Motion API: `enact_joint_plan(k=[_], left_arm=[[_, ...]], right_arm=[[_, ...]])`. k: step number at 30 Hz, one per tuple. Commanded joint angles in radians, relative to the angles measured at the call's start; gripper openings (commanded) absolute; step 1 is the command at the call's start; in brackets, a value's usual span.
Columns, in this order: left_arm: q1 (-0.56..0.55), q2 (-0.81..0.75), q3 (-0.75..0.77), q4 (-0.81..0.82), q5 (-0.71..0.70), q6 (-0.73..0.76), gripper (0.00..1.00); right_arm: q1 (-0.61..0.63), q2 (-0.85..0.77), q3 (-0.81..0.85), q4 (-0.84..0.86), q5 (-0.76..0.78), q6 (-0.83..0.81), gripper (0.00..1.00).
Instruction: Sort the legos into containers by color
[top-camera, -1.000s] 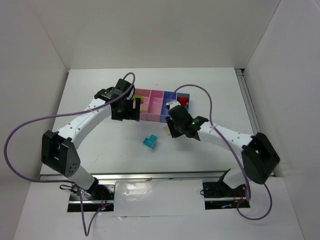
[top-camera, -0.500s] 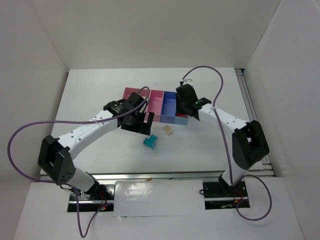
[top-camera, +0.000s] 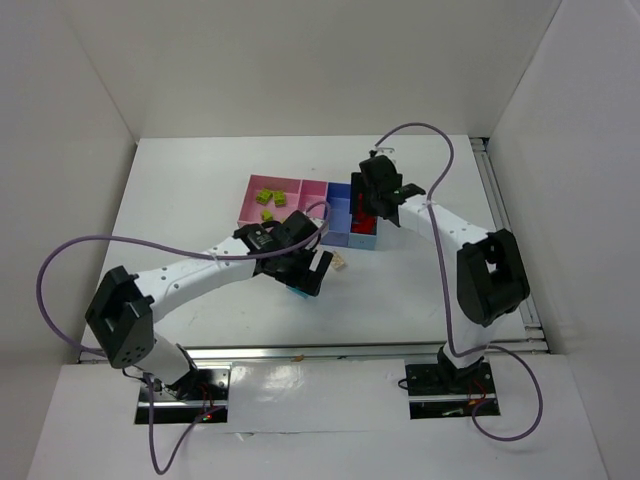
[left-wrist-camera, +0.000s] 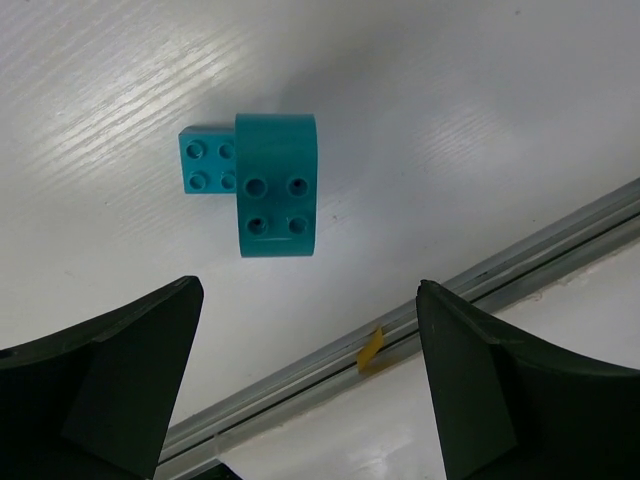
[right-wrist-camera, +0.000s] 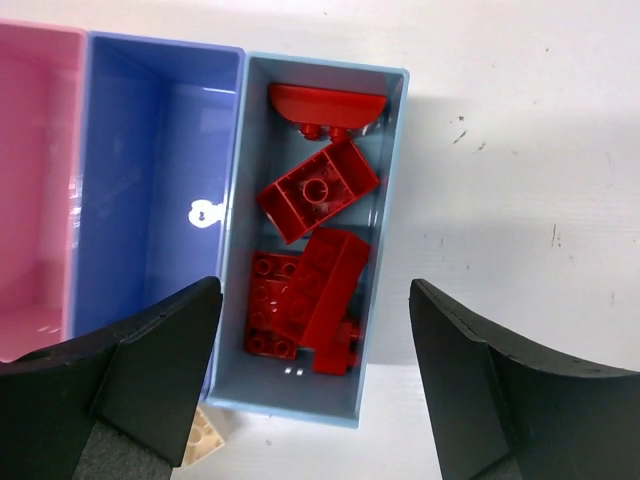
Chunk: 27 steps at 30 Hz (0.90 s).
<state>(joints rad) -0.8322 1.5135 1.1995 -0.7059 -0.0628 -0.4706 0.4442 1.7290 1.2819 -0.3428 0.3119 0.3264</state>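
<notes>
Our left pincer (left-wrist-camera: 308, 330) hangs spread above the cyan bricks (left-wrist-camera: 270, 185) lying on the desk (left-wrist-camera: 500, 100). We judge this the cyan pick: lower, straddle, close. Our right pincer (right-wrist-camera: 315, 300) is spread, empty, over the red bricks (right-wrist-camera: 318, 190) in the light blue compartment (right-wrist-camera: 392, 200).

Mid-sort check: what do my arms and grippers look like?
Both arms are white links with black joint housings: left arm, right arm. A purple cable loops along each. The left gripper and right gripper have broad matte black fingers.

The cyan legos (left-wrist-camera: 275, 190) look smooth plastic, the table (left-wrist-camera: 480, 110) matt and grained
</notes>
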Motion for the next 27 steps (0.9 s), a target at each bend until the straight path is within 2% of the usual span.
enact_joint_plan(k=[1,9,13,14,17,19,21,22,23,25,27], left_arm=[[-0.005,0.063,-0.015,0.043,-0.029,0.007,0.98],[-0.015,0.14,0.005,0.085,-0.087,-0.002,0.92],[-0.015,0.171,0.028,0.097,-0.108,0.009,0.79],[-0.015,0.18,0.037,0.108,-0.097,0.009,0.71],[-0.015,0.191,0.055,0.118,-0.074,0.032,0.59],[-0.015,0.201,0.064,0.118,-0.063,0.053,0.46],[-0.015,0.201,0.092,0.096,-0.048,0.075,0.3],[-0.015,0.201,0.119,0.083,-0.039,0.093,0.15],[-0.015,0.186,0.133,0.056,-0.038,0.107,0.09],[-0.001,0.147,0.166,0.025,-0.009,0.13,0.01],[0.042,0.113,0.193,0.014,0.072,0.17,0.0]], right_arm=[[-0.007,-0.106,-0.024,0.045,0.0,0.033,0.83],[-0.016,-0.275,-0.121,-0.021,-0.011,0.063,0.83],[-0.016,-0.322,-0.153,-0.059,-0.011,0.063,0.83],[-0.027,-0.336,-0.153,-0.073,-0.002,0.063,0.83],[-0.038,-0.361,-0.162,-0.084,-0.002,0.063,0.83],[-0.038,-0.371,-0.162,-0.084,-0.002,0.063,0.83],[-0.05,-0.371,-0.15,-0.108,0.007,0.063,0.83],[-0.061,-0.371,-0.15,-0.108,0.007,0.063,0.83],[-0.061,-0.371,-0.139,-0.122,-0.003,0.063,0.83],[-0.087,-0.384,-0.139,-0.122,-0.042,0.053,0.83],[-0.12,-0.396,-0.13,-0.122,-0.135,0.053,0.83]])
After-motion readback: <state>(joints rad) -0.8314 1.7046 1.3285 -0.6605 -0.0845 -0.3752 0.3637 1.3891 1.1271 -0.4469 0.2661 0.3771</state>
